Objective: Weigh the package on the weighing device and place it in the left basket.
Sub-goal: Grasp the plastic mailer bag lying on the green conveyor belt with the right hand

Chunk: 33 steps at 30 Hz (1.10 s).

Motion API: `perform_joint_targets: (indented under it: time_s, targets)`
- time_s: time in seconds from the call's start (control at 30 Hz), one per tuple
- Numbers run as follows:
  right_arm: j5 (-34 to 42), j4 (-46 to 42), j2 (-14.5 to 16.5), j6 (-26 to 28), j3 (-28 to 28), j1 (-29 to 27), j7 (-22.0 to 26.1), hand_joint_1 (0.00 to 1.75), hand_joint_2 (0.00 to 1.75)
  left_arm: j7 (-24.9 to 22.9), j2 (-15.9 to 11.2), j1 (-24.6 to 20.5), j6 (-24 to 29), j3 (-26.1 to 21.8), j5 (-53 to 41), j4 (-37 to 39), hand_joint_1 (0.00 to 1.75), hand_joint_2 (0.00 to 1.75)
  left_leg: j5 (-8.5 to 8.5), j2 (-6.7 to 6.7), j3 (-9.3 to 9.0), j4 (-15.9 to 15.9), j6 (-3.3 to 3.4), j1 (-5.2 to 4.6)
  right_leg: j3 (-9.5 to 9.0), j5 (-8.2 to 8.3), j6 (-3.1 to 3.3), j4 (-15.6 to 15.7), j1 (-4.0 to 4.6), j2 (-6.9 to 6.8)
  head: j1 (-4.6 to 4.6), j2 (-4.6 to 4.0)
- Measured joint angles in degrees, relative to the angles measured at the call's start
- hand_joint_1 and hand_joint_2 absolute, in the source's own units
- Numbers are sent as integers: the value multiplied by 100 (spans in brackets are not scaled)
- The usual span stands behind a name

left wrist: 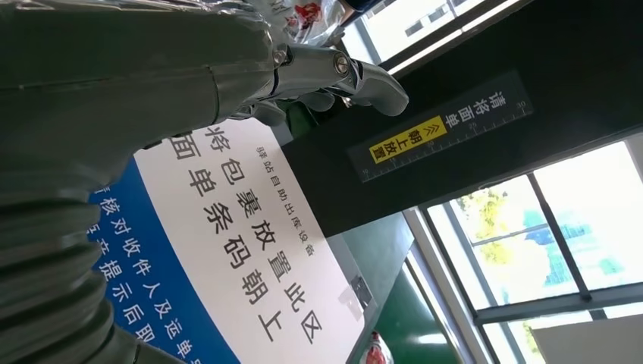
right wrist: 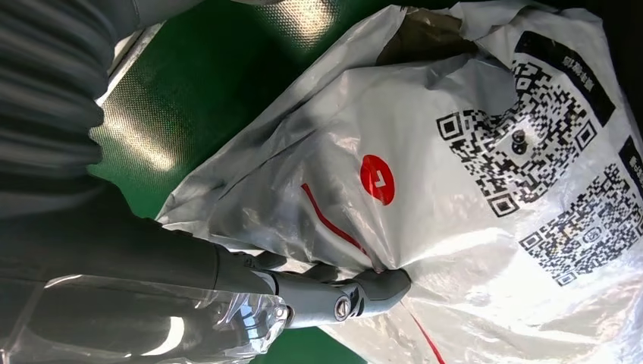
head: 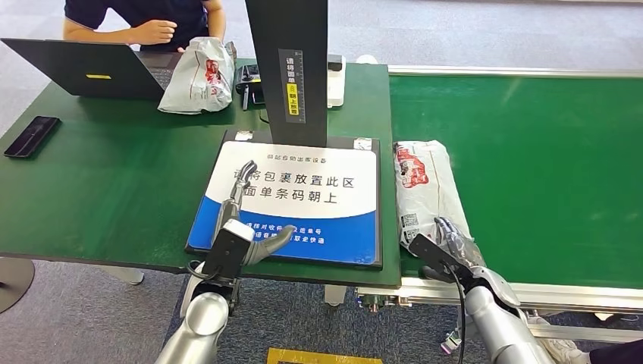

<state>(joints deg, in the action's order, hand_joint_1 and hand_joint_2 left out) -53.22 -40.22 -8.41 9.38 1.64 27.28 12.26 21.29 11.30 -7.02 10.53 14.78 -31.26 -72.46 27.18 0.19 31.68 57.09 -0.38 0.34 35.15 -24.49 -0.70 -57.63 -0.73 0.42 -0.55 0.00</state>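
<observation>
From the head view, the package (head: 425,189) is a crinkled white plastic mailer with red print at its far end and dark codes toward its near end; it lies flat on the green belt (head: 546,167), just beside the right edge of the scale (head: 292,201), its long axis running away from the robot, red end farthest. The right hand (head: 449,241) rests on the near end of the package, fingers laid over the plastic. The left hand (head: 246,220) hovers over the near part of the scale's blue-and-white plate, fingers stretched forward and thumb out to the side, holding nothing. A second bag (head: 199,76) stands on the table (head: 98,189) near a laptop (head: 87,67), a phone (head: 32,136) and a person (head: 148,19). The left wrist view shows the left hand's (left wrist: 227,68) fingers spread above the plate's printed characters, close to the dark post (left wrist: 455,121) with its yellow label. The right wrist view shows what the head view cannot: a fingertip of the right hand (right wrist: 334,297) pressing into the package's (right wrist: 455,227) wrinkled film beside a red round logo, square codes further along; whether it actually pinches the film I cannot tell.
</observation>
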Motion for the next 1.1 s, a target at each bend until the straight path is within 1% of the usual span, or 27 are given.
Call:
perform_joint_targets:
  time_s: [0.27, 0.3, 0.33, 0.37, 0.43, 0.47, 0.5, 0.53, 0.6, 1.0, 1.1]
  targets:
    - [0, 148, 2, 18, 39, 87, -10, 0, 175, -10, -17, 0, 3, 24, 2, 0, 0, 175, 0, 0, 0, 1, 0, 0, -1, 1, -1, 0, 0, 0, 0, 0]
    - [1, 161, 2, 37, 41, 93, -11, 1, 175, -17, -19, 0, 3, 28, 3, 0, 0, 175, 0, 0, 0, 1, 0, 0, -1, 1, -1, 0, 0, 0, 1, 0]
    - [1, 173, 3, 62, 45, 97, -12, 10, 175, -28, -19, 0, 4, 33, 4, -1, 0, 175, 0, 0, 0, 1, 0, 0, -1, 1, -1, 0, 0, 0, 0, 0]
    - [2, 185, 3, 88, 51, 99, -13, 28, 175, -39, -20, 1, 5, 38, 5, -1, 0, 175, 0, 0, 0, 1, 0, 0, -1, 1, -1, 0, 0, 0, 0, 0]
    - [2, 201, 5, 150, 66, 96, -14, 94, 175, -55, -21, 7, 9, 46, 7, -3, 0, 175, 0, 0, 0, 1, 0, 0, -1, 1, -1, 0, 0, 0, 0, 0]
    - [2, 204, 8, 184, 72, 91, -16, 123, 175, -58, -21, 15, 13, 48, 7, -4, 0, 175, 0, 0, 0, 1, 0, 0, -1, 1, -1, 0, 0, 0, 0, 0]
    - [2, 205, 13, 222, 75, 84, -20, 146, 175, -61, -22, 26, 17, 49, 6, -5, 0, 175, 0, 0, 0, 1, 0, 0, -1, 1, -1, 0, 0, 0, 0, 0]
    - [2, 203, 20, 260, 76, 77, -27, 155, 175, -64, -22, 40, 21, 50, 6, -5, 0, 175, 0, 0, 0, 1, 0, 0, 0, 1, -1, 0, 0, 0, 0, 0]
    - [-8, 191, 39, 306, 76, 70, -55, 161, 175, -69, -21, 66, 25, 52, 4, -9, 0, 175, 0, 0, 0, 1, 0, 0, 0, 0, -1, 0, 0, 0, 0, 0]
    - [-42, 42, 86, 312, 76, 67, -120, 161, 175, -70, -20, 107, 25, 52, 0, -30, 0, 175, 0, 0, -3, 1, 0, 0, -3, 0, -1, 0, 2, 0, 1, 0]
    - [-45, 42, 98, 308, 76, 54, -121, 168, 175, -71, -21, 108, 25, 52, -1, -35, 0, 175, 0, 0, -3, 1, 0, 0, -3, 0, -1, 0, 2, 0, 1, 0]
